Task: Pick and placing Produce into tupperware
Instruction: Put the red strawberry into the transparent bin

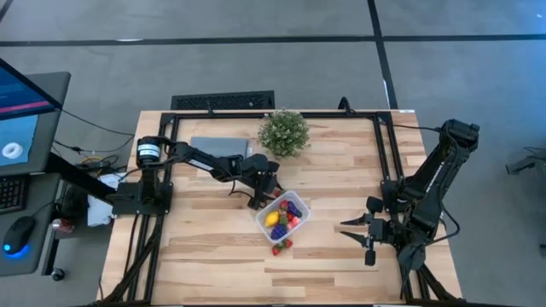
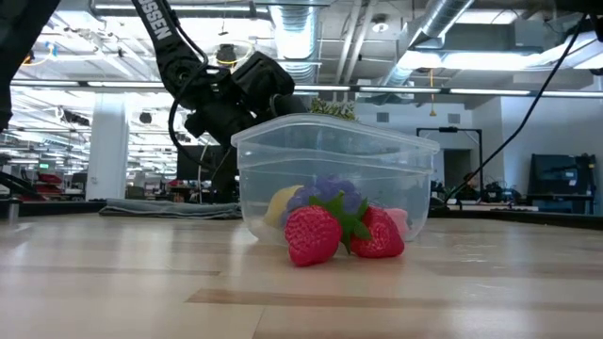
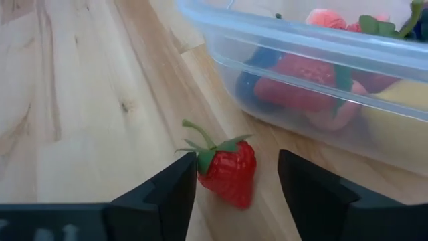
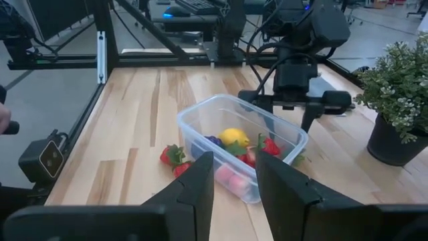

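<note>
Left tool [image 3: 237, 184] spread, straddling strawberry [image 3: 227, 171] on bench [image 1: 213, 247] beside plastic box [image 1: 283, 215]; contact unclear. Box holds fruit; two strawberries [image 2: 344, 232] outside. Right tool [image 1: 351, 230] part open, empty, well apart.

Table [image 1: 213, 256]: pale wood planks, visible grain and knots, smooth matt finish. Tupperware [image 3: 301, 60]: clear whitish plastic, slightly frosted, smooth, soft sheen along the rim. Strawberry [image 3: 227, 171] between the left gripper [image 3: 237, 191] jaws: glossy red plastic skin with dimpled seed texture, matt green leafy cap. Left gripper fingers [image 3: 167, 194]: dark matt plastic, smooth faces. Yellow piece [image 4: 234, 136] inside the box: smooth, mildly shiny. Two strawberries [image 2: 341, 233] outside the box, well away from the jaws: same bumpy red plastic. Cloth [image 1: 220, 146]: grey-blue, matt fabric. Frame rails [image 1: 388, 153]: black metal, matt.
</note>
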Robot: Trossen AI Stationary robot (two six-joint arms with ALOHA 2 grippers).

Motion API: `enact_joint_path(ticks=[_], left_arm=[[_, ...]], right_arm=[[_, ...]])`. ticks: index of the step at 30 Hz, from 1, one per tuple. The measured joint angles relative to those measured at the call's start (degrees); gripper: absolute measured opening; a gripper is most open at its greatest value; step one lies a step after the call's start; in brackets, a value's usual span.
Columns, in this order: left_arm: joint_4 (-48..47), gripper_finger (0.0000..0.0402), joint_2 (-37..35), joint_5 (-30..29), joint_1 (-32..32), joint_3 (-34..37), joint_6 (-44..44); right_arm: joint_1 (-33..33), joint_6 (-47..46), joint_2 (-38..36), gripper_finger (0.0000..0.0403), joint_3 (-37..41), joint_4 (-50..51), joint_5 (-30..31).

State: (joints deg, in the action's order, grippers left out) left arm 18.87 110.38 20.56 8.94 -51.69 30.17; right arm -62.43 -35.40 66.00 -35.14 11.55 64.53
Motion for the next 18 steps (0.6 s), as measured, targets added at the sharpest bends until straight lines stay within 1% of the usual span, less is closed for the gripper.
enact_joint_path(ticks=[2,7,18], left_arm=[[-0.3,0.0204,0.6,-0.1,-0.1,0.0,-0.4],[2.4,0.0206,3.3,0.8,-0.1,-0.6,-1.5],[2.3,0.0202,3.8,1.7,0.1,-1.8,-0.6]], right_arm=[[0.0,0.0,0.0,0.0134,0.0,0.0,0.0],[0.0,-0.1,0.0,0.0132,0.0,0.0,0.0],[-0.2,-0.1,0.0,0.0132,0.0,0.5,0.0]])
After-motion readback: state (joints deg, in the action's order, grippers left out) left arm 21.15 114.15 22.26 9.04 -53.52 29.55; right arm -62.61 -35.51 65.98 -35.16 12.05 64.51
